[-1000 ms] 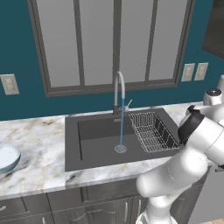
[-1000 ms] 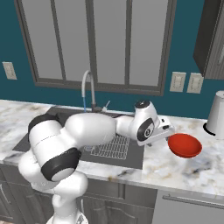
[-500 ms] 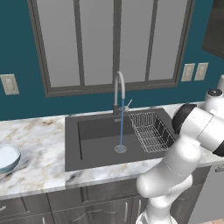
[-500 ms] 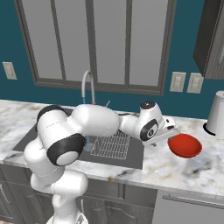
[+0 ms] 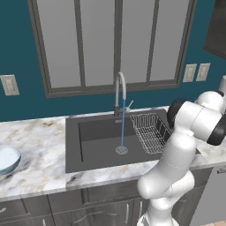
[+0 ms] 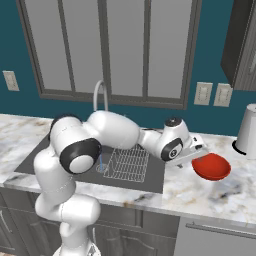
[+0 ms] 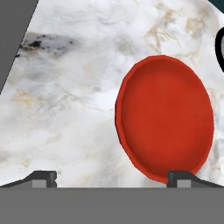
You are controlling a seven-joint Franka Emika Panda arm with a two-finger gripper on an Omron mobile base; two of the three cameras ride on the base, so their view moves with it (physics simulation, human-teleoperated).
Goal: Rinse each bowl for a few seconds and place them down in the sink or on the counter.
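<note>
Blue bowl [image 5: 8, 159]: it sits on the counter [image 5: 39, 172], far to the left of the sink [image 5: 101, 145], near the edge of what I can see. Its inside looks whitish. Nothing is touching it.

Sink: a dark, deep box set in the middle of the counter. The tall bent tap [image 5: 120, 90] stands at the back of the sink, and a thin stream of water [image 5: 122, 128] runs down to the round drain [image 5: 121, 150]. A wire rack [image 5: 150, 132] sits in the right part of the sink.

Red bowl [image 6: 212, 166]: it rests on the counter to the right of the sink, standing the right way up.

Fingers [image 7: 111, 179]: they are wide apart and hold nothing. In the hand view, one finger is close to the red bowl's near rim, and the other is off over bare counter. I cannot tell if that finger touches the rim.

White jar [image 6: 247, 131]: it stands farther right of the sink, behind the red bowl.

Step now: I think the arm is lining up to pick up the red bowl.

Next move: I think the fingers need to slide so the rim is between them, squeeze, lift, and carry the bowl left to the sink and under the water.

Writing: I see no words or labels anywhere.
</note>
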